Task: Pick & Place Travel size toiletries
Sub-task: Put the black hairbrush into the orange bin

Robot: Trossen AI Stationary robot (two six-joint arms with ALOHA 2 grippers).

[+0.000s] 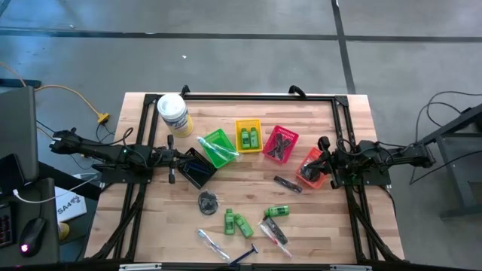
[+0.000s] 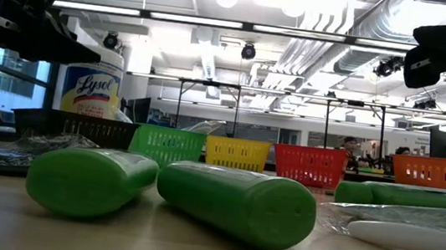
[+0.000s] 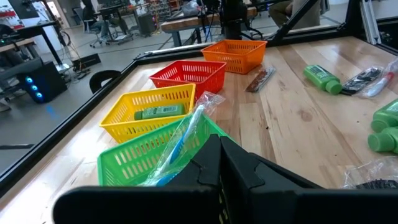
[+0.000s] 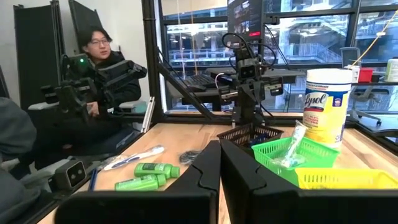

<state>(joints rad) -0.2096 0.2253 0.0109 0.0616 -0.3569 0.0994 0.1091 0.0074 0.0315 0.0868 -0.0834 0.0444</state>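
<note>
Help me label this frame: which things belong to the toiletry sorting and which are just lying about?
Job:
green bottles
green bottle
bottles in the yellow basket
clear tube
razor
coiled bundle
comb
left gripper
right gripper

Lying about:
Lysol tub
computer mouse
yellow cable

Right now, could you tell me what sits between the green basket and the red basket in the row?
The yellow basket, holding two green mini bottles, sits between the green basket and the red basket; the high view shows it.
</note>
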